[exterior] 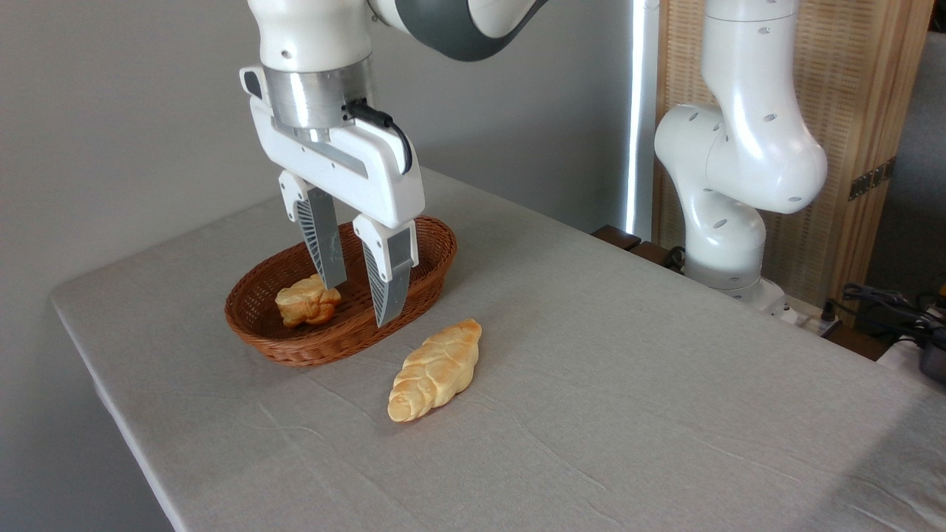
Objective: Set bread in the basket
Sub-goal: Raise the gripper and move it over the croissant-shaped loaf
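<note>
The reddish-brown wicker basket (310, 347) sits on the table's left part. A small lumpy golden roll (307, 301) lies inside it, toward its left end. My gripper (361, 299) hangs over the basket's middle, open, with nothing between its fingers; its left fingertip is just right of the roll. The long plaited loaf (436, 369) lies on the cloth just right of and in front of the basket, outside it.
The table (606, 414) is covered with a grey cloth; its left edge runs to the left of the basket. The arm's white base (732, 222) stands at the back right, beside a wooden screen and cables (887, 303).
</note>
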{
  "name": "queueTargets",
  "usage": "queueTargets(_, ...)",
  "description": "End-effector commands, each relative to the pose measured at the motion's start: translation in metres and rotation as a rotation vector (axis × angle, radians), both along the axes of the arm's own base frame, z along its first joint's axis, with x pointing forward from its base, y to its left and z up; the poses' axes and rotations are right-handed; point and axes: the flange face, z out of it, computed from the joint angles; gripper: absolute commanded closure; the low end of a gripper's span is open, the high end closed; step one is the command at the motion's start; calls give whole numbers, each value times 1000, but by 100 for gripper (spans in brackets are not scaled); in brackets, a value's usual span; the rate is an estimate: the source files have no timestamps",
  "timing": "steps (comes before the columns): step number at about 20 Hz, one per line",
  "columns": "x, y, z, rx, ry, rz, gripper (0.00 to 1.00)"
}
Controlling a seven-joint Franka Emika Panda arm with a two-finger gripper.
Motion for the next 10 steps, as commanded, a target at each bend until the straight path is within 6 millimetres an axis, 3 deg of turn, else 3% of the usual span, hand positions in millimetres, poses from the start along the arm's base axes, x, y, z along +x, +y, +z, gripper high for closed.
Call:
queueTargets(1,-27,5,-6,7,24,-63,0)
queueTargets(10,-35,9,-86,11,84,-43,0)
